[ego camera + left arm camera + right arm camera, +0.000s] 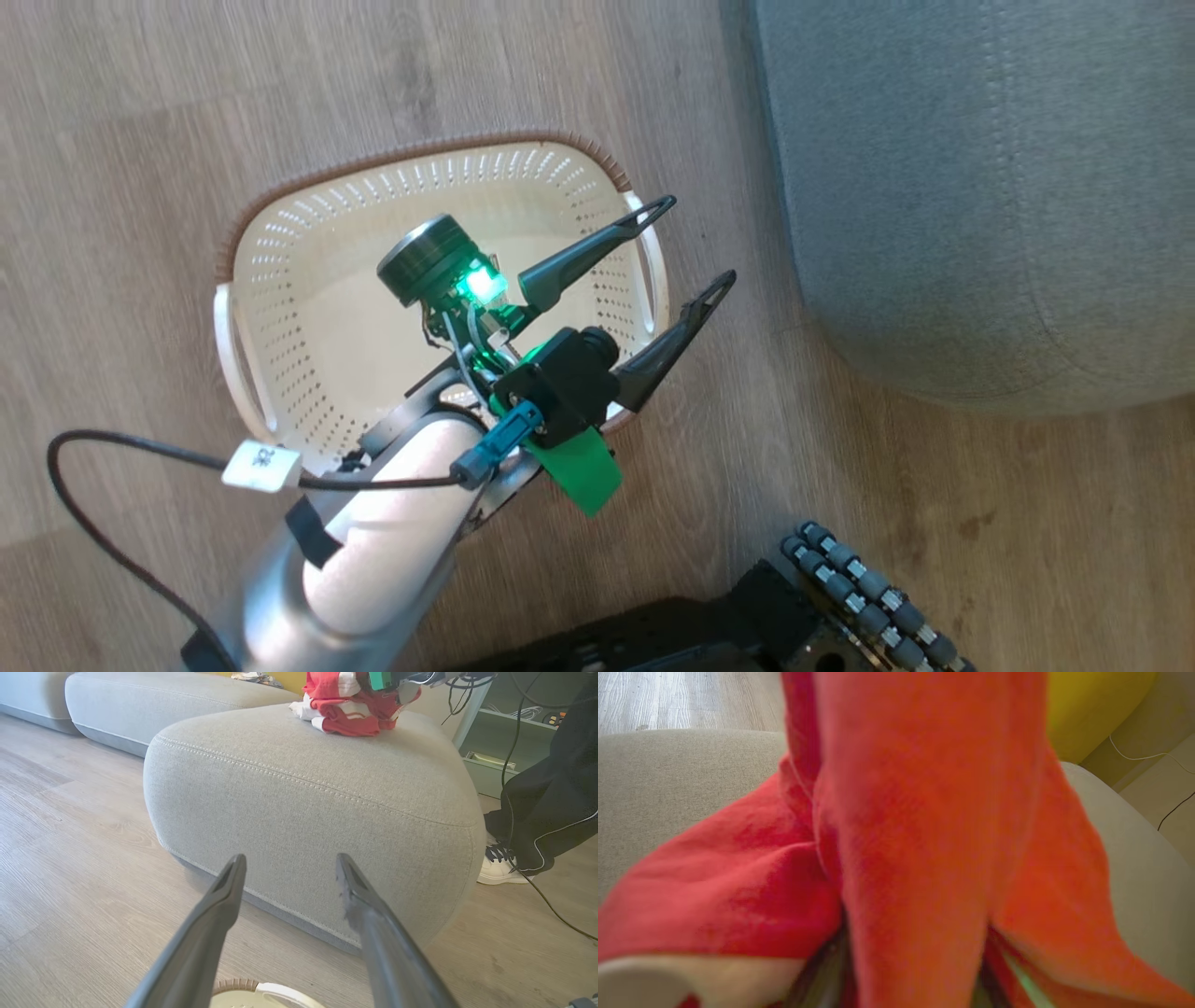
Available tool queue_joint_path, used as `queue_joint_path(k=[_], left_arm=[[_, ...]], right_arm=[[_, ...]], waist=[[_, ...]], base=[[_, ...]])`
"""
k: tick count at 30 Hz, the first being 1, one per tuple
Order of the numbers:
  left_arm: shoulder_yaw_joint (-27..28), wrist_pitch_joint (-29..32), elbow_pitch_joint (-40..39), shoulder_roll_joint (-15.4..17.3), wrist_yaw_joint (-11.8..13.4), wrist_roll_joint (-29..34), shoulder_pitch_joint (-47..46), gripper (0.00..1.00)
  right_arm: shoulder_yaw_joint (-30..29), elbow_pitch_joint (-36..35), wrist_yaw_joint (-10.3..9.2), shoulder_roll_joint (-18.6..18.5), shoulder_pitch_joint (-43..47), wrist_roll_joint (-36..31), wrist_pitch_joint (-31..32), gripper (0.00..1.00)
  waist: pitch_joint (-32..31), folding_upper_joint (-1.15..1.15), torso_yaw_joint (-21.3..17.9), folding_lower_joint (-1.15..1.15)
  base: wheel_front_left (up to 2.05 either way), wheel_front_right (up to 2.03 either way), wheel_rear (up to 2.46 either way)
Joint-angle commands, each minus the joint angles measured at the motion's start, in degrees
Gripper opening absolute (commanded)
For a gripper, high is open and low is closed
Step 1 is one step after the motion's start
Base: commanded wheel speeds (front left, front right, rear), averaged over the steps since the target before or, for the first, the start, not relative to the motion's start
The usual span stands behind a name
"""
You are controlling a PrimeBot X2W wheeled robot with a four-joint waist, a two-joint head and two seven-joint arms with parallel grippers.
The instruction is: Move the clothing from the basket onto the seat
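Right pincer [402, 688] is sunk in the clothing [355, 714]. Its own wrist view has red cloth draped over and between its fingers, so whether it pinches the cloth or stands loose cannot be told. The left wrist view shows what that close-up hides: the red-and-white heap lies on top of the seat [303, 812], towards its far edge. Left pincer [698, 239] hangs spread wide over the side of the basket [280, 308] nearest the seat, holding nothing. In the head view the basket's bare cream bottom shows, and it stands on the wooden floor [140, 140] near the seat. A person's dark trouser leg [551, 788] and white shoe [500, 870] stand by the seat's corner.
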Motion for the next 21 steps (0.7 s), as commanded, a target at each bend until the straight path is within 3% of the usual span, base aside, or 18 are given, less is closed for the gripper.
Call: queue_joint_path(k=[1, 16, 21], left_arm=[[1.0, -0.3, -1.6, -0.7, 0.3, -0.3, 0.3, 1.0], [2.8, -0.3, -1.0, -3.9, 0.3, -2.6, 4.2, 1.0], [4.3, -0.3, -1.0, -4.6, 0.4, -2.9, 6.9, 1.0]], right_arm=[[0.4, -0.7, -0.01, -1.1, 0.2, -0.6, -0.3, 1.0], [8.7, 0.9, -0.01, 2.1, 5.7, -2.0, -1.0, 1.0], [12.3, -5.0, -0.01, 3.8, 8.7, 1.6, -1.1, 1.0]], waist=[[-1.1, 0.0, -0.3, 0.0], [-13.8, 0.0, -1.3, 0.0], [-18.8, 0.0, -1.0, 0.0]], base=[[0.0, 0.0, 0.0], [0.0, 0.0, 0.0], [0.0, 0.0, 0.0]])
